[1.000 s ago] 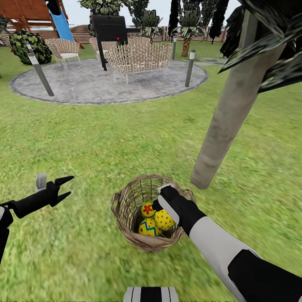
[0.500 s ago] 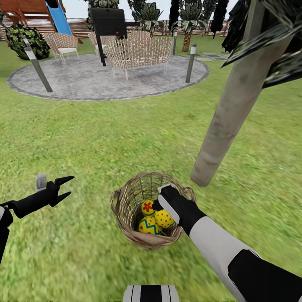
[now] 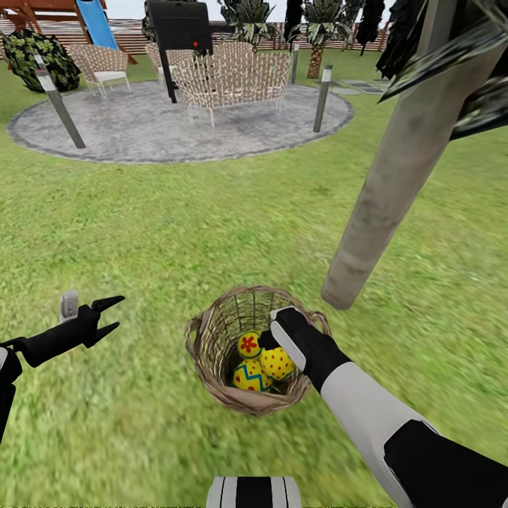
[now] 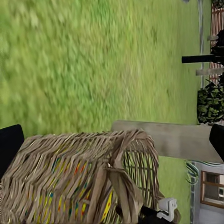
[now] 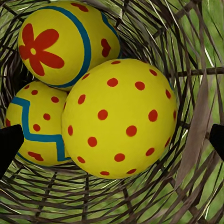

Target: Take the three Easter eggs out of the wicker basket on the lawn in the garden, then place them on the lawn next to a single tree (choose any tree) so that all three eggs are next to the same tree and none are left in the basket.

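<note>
Three Easter eggs (image 5: 93,93) lie in the wicker basket (image 3: 212,353); the red-dotted egg (image 5: 120,118) sits between the right gripper's (image 3: 271,343) spread jaws, untouched. Left gripper (image 3: 106,317) gapes, empty.

no readable text, labels, brands, numbers or signs anywhere, eggs carry painted patterns only

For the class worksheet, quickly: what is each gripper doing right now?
Left gripper: open, holding nothing, above the lawn.
Right gripper: open, inside the wicker basket, fingertips either side of the red-dotted egg, not yet closed.
</note>
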### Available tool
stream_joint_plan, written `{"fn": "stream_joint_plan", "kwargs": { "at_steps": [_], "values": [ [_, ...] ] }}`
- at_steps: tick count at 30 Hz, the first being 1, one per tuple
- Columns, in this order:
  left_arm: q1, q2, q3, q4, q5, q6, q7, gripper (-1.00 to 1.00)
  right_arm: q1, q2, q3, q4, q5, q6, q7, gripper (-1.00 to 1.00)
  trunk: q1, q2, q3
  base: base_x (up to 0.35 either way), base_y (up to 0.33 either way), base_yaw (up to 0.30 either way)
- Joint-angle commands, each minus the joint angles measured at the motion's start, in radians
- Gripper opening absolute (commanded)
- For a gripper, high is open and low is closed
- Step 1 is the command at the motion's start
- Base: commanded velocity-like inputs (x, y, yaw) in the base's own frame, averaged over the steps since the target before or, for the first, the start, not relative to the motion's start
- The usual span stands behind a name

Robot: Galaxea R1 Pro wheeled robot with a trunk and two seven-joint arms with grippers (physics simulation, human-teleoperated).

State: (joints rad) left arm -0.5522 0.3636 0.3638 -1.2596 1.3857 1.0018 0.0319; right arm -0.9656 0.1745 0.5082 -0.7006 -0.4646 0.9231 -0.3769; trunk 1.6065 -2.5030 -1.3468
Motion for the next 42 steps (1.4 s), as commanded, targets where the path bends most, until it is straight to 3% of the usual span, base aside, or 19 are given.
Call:
{"fn": "stream_joint_plan", "kwargs": {
  "at_steps": [1, 31, 42],
  "values": [
    [-0.001, 0.0, 0.001, 0.0, 0.004, 0.005, 0.003, 1.0, -0.001, 0.0, 0.002, 0.0, -0.01, 0.002, -0.01, 1.0, 0.0, 0.0, -0.002, 0.0, 0.0, 0.0],
    [-0.001, 0.0, 0.001, 0.0, 0.004, 0.005, 0.003, 1.0, -0.001, 0.0, 0.004, 0.002, -0.005, -0.001, -0.011, 1.0, 0.0, 0.0, -0.051, 0.0, 0.0, 0.0],
    [-0.001, 0.0, 0.0, 0.0, 0.004, 0.005, 0.003, 1.0, -0.001, 0.0, 0.0, 0.005, -0.006, -0.014, -0.01, 1.0, 0.0, 0.0, -0.053, 0.0, 0.0, 0.0]
  ]
}}
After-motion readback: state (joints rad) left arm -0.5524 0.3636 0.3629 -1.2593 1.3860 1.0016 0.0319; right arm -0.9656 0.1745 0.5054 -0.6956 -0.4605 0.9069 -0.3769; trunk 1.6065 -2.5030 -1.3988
